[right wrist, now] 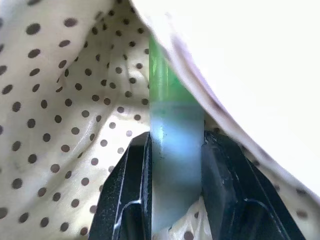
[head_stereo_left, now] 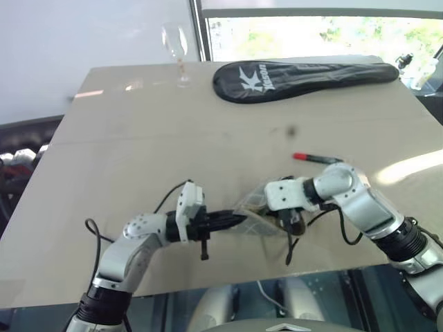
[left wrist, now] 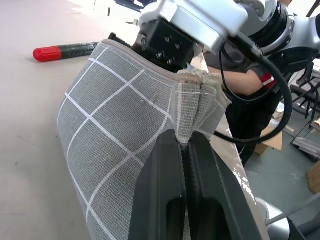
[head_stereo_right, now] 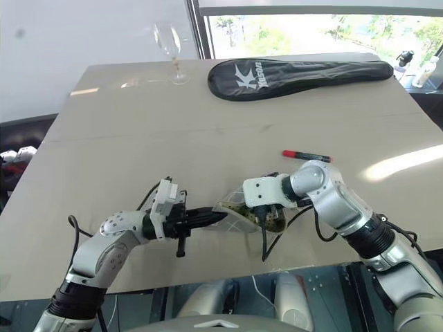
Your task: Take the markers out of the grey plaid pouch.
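- Head view: the grey pouch (head_stereo_left: pixel 255 213) lies low in the middle of the frame, on the table (head_stereo_left: pixel 138 138). The left claw (head_stereo_left: pixel 232 221) comes from the left and pinches its end. The right claw (head_stereo_left: pixel 291 223) dips into it from the right. The red marker (head_stereo_left: pixel 315 158) lies just above the right arm.
- Left wrist view: 2 black fingers (left wrist: pixel 160 200) squeeze a fold of the pouch (left wrist: pixel 115 135).
- Right wrist view: the right claw (right wrist: pixel 176 170) pinches the green marker (right wrist: pixel 172 130) inside the dotted lining (right wrist: pixel 60 100).

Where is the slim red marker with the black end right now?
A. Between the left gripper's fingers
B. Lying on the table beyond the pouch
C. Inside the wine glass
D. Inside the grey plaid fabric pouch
B: the slim red marker lies bare on the table, beyond the grey plaid fabric pouch.
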Motion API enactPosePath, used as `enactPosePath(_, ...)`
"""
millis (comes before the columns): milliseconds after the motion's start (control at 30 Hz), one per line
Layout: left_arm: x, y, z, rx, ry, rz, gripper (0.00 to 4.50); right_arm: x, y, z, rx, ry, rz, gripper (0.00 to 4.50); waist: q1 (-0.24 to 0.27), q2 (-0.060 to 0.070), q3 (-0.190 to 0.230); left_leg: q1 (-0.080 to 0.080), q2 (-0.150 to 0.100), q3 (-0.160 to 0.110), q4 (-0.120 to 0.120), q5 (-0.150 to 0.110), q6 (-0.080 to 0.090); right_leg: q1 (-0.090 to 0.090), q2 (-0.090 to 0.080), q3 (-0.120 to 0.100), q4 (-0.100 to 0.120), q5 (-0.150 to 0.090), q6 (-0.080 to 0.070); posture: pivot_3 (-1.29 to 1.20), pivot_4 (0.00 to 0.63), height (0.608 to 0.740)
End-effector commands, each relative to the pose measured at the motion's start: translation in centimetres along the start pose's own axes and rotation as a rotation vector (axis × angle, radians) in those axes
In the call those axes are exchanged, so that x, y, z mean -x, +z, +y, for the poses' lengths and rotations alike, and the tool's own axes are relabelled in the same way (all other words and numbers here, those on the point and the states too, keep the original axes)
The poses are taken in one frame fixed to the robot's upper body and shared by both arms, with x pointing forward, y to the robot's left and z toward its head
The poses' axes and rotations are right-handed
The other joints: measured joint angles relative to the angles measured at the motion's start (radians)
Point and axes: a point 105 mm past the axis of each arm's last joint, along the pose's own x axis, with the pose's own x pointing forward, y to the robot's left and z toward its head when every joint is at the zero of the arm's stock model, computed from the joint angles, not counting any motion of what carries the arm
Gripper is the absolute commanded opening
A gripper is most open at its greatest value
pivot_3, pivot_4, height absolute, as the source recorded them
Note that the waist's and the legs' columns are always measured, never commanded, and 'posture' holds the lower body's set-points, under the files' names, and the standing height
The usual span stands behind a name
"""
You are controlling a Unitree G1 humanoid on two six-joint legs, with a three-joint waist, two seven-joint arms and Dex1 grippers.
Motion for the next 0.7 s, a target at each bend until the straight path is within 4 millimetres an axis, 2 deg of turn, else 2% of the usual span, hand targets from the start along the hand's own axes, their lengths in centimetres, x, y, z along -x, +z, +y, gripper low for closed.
enactPosePath(33,1.0,0.8,0.2,-0.054,0.033,0.005,0.0,2.4,0.4,-0.8,-0.037,-0.08,-0.032,0.84,0.002,0.0,0.0,0.0,0.0,0.0,0.0,0.0,0.0,0.0,0.0,0.0,0.0,0.0,0.0,0.0,0.15,0.74)
enactPosePath(200,1.6,1.1,1.0,-0.103,0.064,0.025,0.0,3.8,1.0,0.2,-0.066,-0.032,-0.086,0.84,0.004,0.001,0.001,0.0,0.0,0.0,0.0,0.0,0.0,0.0,0.0,0.0,0.0,0.0,0.0,0.0,0.15,0.74)
enactPosePath(500,1.0,1.9,1.4,-0.181,0.056,0.032,0.0,4.7,2.8,2.2,-0.067,0.096,-0.178,0.84,0.007,0.001,0.001,-0.001,0.0,0.0,-0.001,0.0,0.0,0.0,-0.001,0.0,-0.001,0.0,0.0,0.0,0.15,0.74)
enactPosePath(700,0.9,0.9,0.4,-0.188,0.018,0.07,0.0,5.5,4.3,0.9,-0.123,0.04,-0.283,0.84,0.007,0.001,0.002,-0.001,0.0,0.0,-0.001,0.0,0.0,0.0,-0.001,0.001,-0.001,0.0,0.0,0.0,0.15,0.74)
